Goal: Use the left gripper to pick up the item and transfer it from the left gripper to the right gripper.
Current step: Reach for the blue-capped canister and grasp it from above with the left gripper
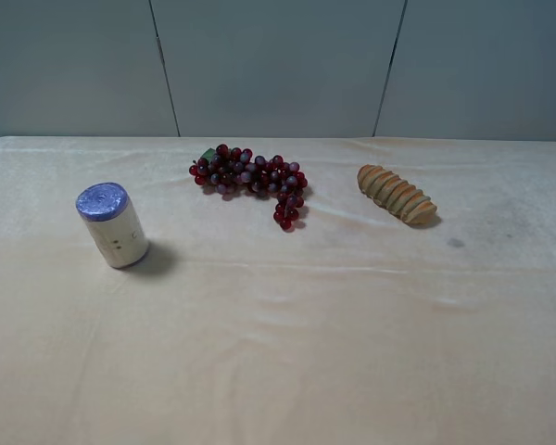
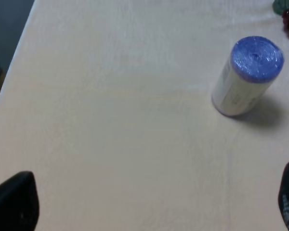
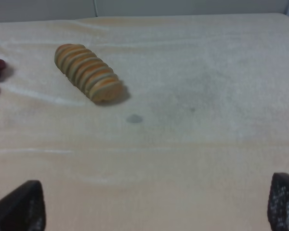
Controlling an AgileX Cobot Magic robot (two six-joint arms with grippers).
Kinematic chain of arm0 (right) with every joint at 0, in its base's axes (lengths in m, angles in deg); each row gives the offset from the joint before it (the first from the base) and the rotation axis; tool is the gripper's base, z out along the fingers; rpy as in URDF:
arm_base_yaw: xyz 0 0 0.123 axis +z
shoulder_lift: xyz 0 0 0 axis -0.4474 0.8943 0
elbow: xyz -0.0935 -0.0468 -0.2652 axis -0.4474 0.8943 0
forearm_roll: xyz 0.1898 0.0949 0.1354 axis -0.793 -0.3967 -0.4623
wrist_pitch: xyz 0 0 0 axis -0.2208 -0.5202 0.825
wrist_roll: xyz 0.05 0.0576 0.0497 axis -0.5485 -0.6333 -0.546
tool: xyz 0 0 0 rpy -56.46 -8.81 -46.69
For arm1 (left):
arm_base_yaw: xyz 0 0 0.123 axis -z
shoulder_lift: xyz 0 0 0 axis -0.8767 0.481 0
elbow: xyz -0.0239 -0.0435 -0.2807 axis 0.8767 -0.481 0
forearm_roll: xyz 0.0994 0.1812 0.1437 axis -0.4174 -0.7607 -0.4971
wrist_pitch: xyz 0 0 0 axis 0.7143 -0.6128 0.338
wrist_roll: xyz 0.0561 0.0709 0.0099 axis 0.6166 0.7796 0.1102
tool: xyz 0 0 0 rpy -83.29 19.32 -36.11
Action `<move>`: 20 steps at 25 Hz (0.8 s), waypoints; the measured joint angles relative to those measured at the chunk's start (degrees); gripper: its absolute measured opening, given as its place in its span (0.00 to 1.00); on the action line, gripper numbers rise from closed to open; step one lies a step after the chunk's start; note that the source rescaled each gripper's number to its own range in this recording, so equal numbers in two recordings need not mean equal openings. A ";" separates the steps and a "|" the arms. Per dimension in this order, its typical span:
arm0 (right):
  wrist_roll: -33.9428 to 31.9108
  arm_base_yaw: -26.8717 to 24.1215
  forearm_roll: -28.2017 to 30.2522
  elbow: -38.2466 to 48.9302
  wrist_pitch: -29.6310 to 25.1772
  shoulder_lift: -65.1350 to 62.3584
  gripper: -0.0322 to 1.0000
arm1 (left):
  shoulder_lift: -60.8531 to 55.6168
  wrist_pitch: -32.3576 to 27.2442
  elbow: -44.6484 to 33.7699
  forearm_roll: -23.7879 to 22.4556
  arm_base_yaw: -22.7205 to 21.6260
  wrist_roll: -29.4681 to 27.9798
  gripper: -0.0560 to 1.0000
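Observation:
The item, a white can (image 1: 113, 225) with a purple-blue top, stands upright on the cream cloth at the left of the table. It also shows in the left wrist view (image 2: 245, 77), well ahead of the fingertips. My left gripper (image 2: 154, 204) is open and empty; only its two black fingertips (image 2: 14, 202) show at the frame's corners. My right gripper (image 3: 156, 207) is open and empty too, its fingertips (image 3: 21, 207) wide apart over bare cloth. Neither arm shows in the high view.
A dark red grape bunch (image 1: 252, 178) lies at the middle back. A tan ridged bread-like piece (image 1: 397, 195) lies to its right, also in the right wrist view (image 3: 89, 78). A small dark spot (image 1: 455, 243) marks the cloth. The table's left edge (image 2: 19, 53) shows.

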 joint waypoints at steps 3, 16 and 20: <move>0.00 0.00 0.00 0.00 0.00 0.00 1.00 | 8.90 -0.45 4.55 0.00 0.00 0.74 1.00; 0.00 0.00 0.00 0.00 0.04 0.00 1.00 | 36.78 1.06 14.22 -0.20 8.96 1.29 1.00; 0.00 0.00 0.00 0.00 0.20 0.00 1.00 | 44.79 3.53 14.59 -0.20 14.30 1.29 1.00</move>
